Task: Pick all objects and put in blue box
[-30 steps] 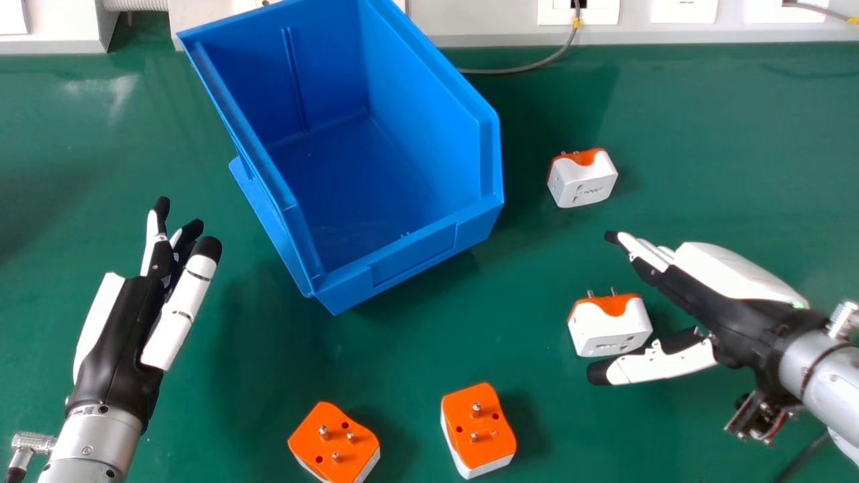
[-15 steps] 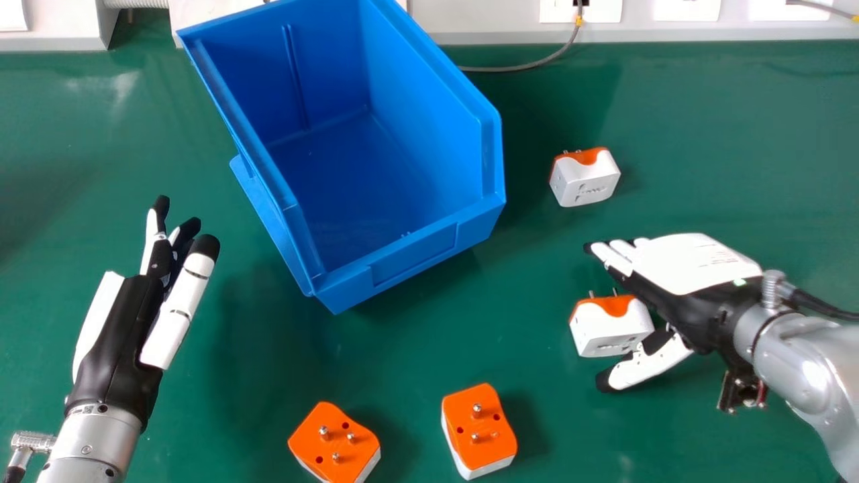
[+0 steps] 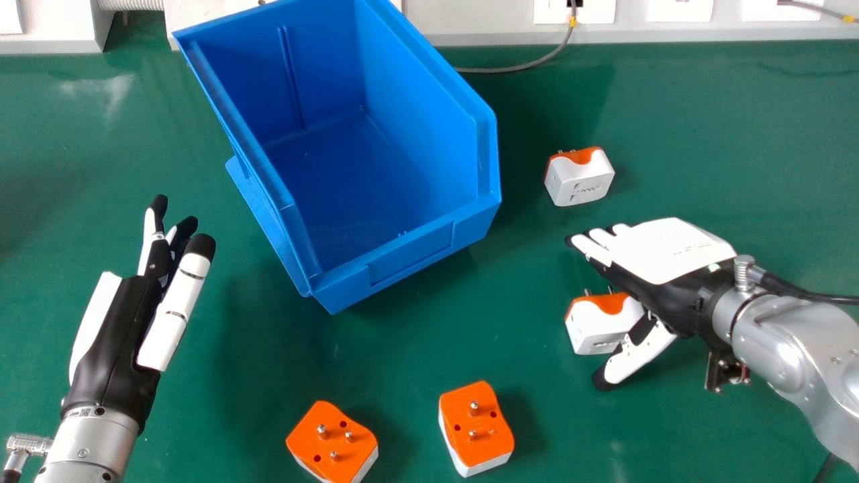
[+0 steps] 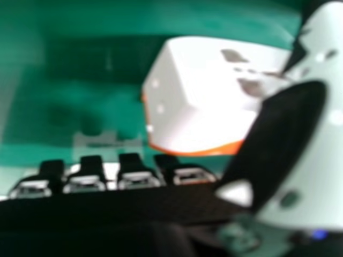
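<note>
Now the right hand [image 3: 664,255] is open around the near white plug [image 3: 594,329], fingers straight and thumb apart; it is hard to tell if they touch it. The far white plug [image 3: 580,181] sits right of the blue box [image 3: 409,258]. Two orange-topped plugs [image 3: 476,426] lie pins up on the green surface [image 3: 402,362]. The left hand [image 3: 121,342] is open, left of the box.
</note>
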`<state>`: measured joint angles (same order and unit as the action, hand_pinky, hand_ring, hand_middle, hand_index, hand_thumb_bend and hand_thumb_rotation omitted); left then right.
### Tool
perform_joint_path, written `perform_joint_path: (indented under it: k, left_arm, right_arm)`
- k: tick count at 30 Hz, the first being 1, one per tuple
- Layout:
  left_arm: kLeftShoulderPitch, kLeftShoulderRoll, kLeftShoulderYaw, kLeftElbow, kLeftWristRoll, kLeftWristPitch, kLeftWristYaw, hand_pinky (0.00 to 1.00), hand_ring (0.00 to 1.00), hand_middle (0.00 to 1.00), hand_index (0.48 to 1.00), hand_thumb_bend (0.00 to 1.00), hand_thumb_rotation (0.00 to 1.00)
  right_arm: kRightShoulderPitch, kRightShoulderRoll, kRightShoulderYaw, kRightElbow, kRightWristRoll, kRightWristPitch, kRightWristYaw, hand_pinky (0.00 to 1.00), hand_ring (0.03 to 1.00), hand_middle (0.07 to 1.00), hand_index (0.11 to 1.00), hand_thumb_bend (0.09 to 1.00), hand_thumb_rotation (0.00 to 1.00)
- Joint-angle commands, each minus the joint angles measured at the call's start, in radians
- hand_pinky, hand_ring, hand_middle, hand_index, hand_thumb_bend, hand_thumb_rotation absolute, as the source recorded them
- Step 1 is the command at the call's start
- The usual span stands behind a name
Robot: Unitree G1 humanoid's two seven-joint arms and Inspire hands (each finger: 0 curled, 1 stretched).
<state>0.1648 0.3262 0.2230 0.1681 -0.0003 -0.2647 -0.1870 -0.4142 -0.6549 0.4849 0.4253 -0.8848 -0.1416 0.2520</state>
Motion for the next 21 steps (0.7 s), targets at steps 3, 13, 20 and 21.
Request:
perform_joint_path:
  k: [3, 13, 20, 21]
  left_arm:
    - [0.006, 0.011, 0.011, -0.033, -0.002, 0.008, 0.008, 1.0, 0.98, 0.98, 1.0, 0.47, 1.0]
    - [0.015, 0.011, 0.01, -0.08, 0.012, 0.08, 0.028, 1.0, 0.98, 0.98, 1.0, 0.47, 1.0]
    - [0.01, 0.012, 0.01, -0.07, 0.016, 0.083, 0.034, 0.99, 0.99, 0.98, 1.0, 0.47, 1.0]
    - [0.009, 0.012, 0.011, -0.07, 0.015, 0.082, 0.033, 0.99, 0.99, 0.98, 1.0, 0.47, 1.0]
  right_arm:
    - [-0.016, -0.01, 0.022, 0.03, -0.037, 0.002, -0.019, 0.99, 1.0, 1.0, 0.985, 0.513, 0.43]
    - [-0.012, -0.023, 0.034, 0.027, -0.046, -0.015, -0.064, 0.96, 0.99, 0.99, 0.956, 0.485, 0.37]
    - [-0.004, -0.029, 0.029, 0.021, -0.048, -0.033, -0.077, 0.94, 0.975, 0.972, 0.932, 0.466, 0.34]
    - [-0.001, -0.032, 0.027, 0.014, -0.048, -0.034, -0.075, 0.94, 0.975, 0.972, 0.932, 0.466, 0.34]
